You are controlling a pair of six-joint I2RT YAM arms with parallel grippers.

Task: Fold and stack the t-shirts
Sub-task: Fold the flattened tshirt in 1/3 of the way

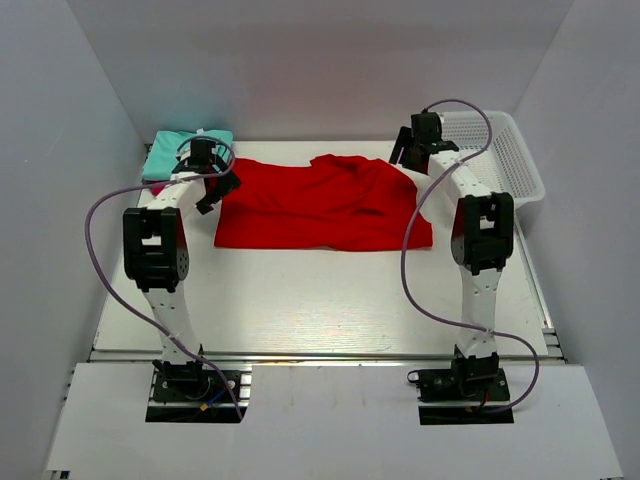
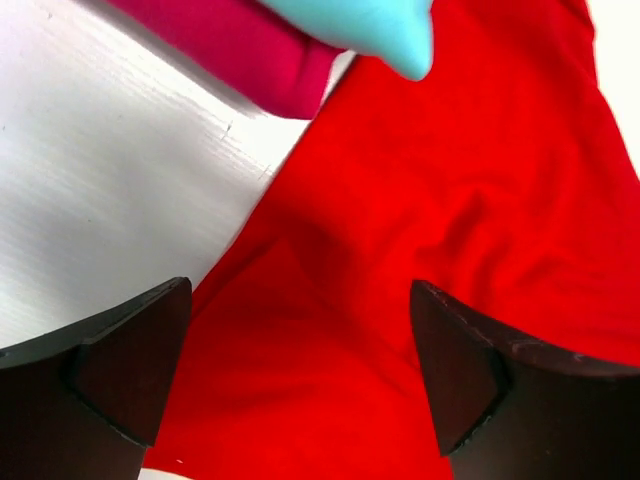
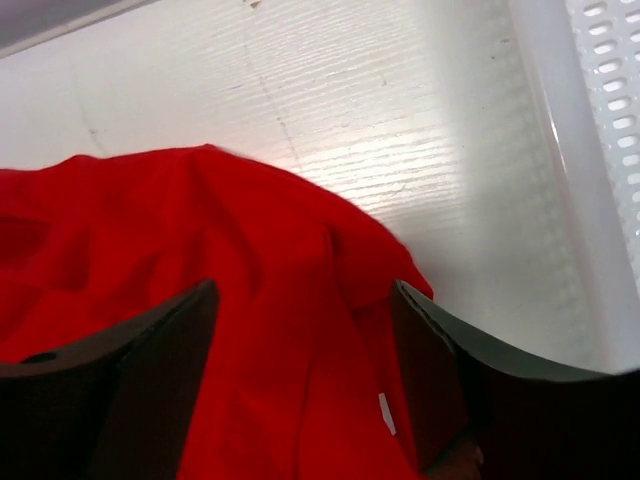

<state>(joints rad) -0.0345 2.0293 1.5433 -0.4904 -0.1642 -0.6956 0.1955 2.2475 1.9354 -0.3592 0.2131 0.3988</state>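
The bright red t-shirt (image 1: pixel 320 205) lies spread across the back middle of the table. The folded mint green t-shirt (image 1: pixel 186 150) sits on the crimson-pink t-shirt (image 2: pixel 240 50) at the back left; only a sliver of the pink one shows from above. My left gripper (image 1: pixel 218 192) is open over the red shirt's left edge (image 2: pixel 330 300), jaws wide apart with cloth between them, not pinched. My right gripper (image 1: pixel 405 152) is open above the shirt's back right corner (image 3: pixel 290 330), fingers (image 3: pixel 150 380) either side of the cloth. The mint shirt's corner (image 2: pixel 390 30) shows in the left wrist view.
A white plastic mesh basket (image 1: pixel 505 150) stands at the back right, close beside my right gripper; its rim (image 3: pixel 560 150) shows in the right wrist view. White walls enclose the table at the left, back and right. Purple cables loop from both arms.
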